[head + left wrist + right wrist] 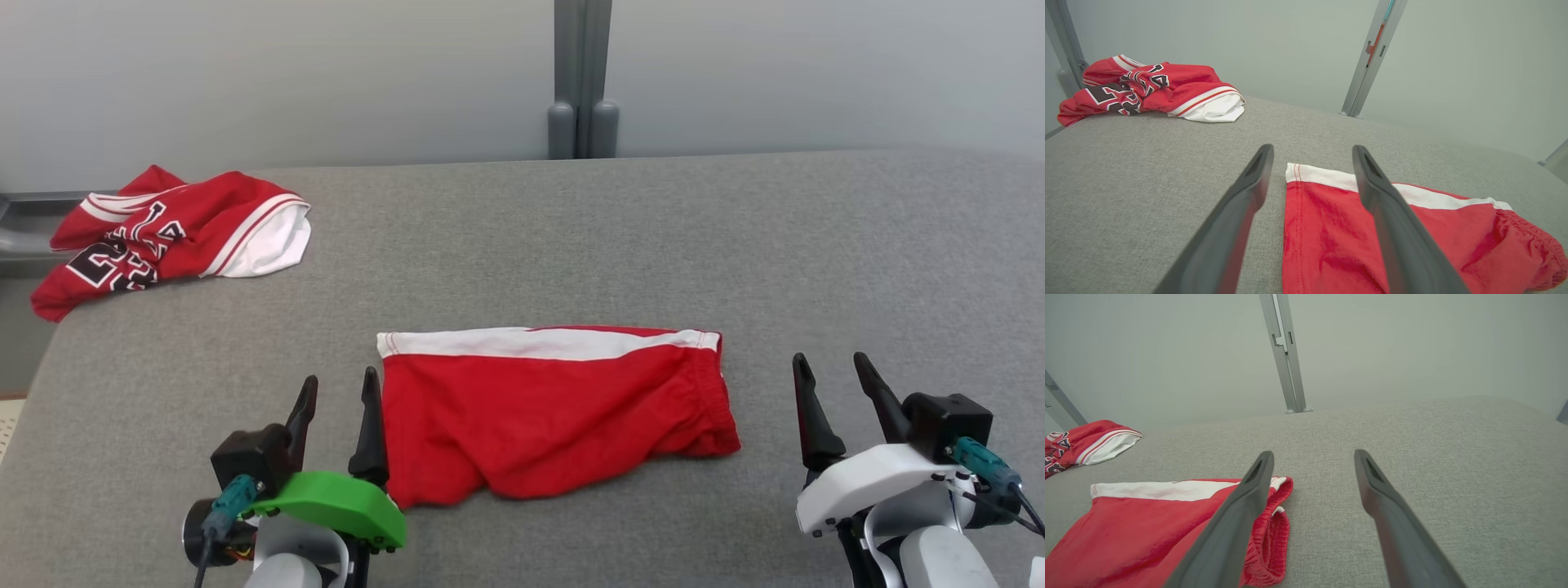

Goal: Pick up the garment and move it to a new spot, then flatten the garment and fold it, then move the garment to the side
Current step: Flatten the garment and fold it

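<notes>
The garment (555, 408) is a pair of red shorts with a white band along its far edge, folded flat on the grey surface in the near middle. My left gripper (339, 390) stands open right beside its left edge, nothing between the fingers. In the left wrist view the open left gripper (1312, 152) points nearly level, short of the garment's (1412, 237) left corner. My right gripper (833, 369) is open a short way off the garment's right end. In the right wrist view the right gripper (1314, 455) is open over bare fabric, the garment (1147, 522) to its left.
A crumpled red jersey (171, 237) with black and white lettering lies at the far left corner of the grey padded surface (653, 245). A grey post (581, 82) rises behind the far edge against a pale wall. The surface's left edge drops off near the jersey.
</notes>
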`<state>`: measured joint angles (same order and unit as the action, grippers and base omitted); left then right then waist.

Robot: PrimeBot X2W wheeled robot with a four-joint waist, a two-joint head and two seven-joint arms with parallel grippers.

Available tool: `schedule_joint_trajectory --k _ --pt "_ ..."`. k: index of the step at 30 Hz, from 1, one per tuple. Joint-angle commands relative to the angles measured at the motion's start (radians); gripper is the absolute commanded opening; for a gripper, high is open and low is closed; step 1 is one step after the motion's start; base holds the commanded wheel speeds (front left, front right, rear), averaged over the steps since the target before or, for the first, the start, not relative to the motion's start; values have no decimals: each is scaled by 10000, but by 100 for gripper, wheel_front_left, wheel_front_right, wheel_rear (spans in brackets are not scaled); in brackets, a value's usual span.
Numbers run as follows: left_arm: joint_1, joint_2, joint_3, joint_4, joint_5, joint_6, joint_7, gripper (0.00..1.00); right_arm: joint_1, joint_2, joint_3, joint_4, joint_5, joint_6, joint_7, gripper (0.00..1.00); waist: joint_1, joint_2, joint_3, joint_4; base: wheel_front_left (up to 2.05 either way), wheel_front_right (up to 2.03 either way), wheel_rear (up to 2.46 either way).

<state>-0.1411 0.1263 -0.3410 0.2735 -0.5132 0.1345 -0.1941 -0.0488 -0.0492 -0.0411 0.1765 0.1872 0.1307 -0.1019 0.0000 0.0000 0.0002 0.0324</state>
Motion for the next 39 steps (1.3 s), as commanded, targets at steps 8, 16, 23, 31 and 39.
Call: schedule_joint_trajectory --k 8,16,23,31,39 --pt "462 161 -168 -425 146 256 178 100 -452 -23 124 698 -104 0 897 100 0 0 -131 1046 0 0 0" --pt "564 179 -257 -565 53 304 302 100 -1272 -17 -303 2982 5 0 1773 100 0 0 -39 1768 0 0 0" --pt "618 193 -306 -515 22 337 291 100 -1908 -26 -721 5163 65 -2 1762 100 0 0 19 2071 0 0 0" --pt "731 298 -270 -550 -50 412 260 100 -2256 -2 -83 6476 970 -1 1619 31 0 0 34 1877 0 0 0" --pt "702 229 -378 -658 -139 396 380 100 -2678 -89 147 6472 1385 -10 1303 0 0 0 -32 1154 0 0 0"
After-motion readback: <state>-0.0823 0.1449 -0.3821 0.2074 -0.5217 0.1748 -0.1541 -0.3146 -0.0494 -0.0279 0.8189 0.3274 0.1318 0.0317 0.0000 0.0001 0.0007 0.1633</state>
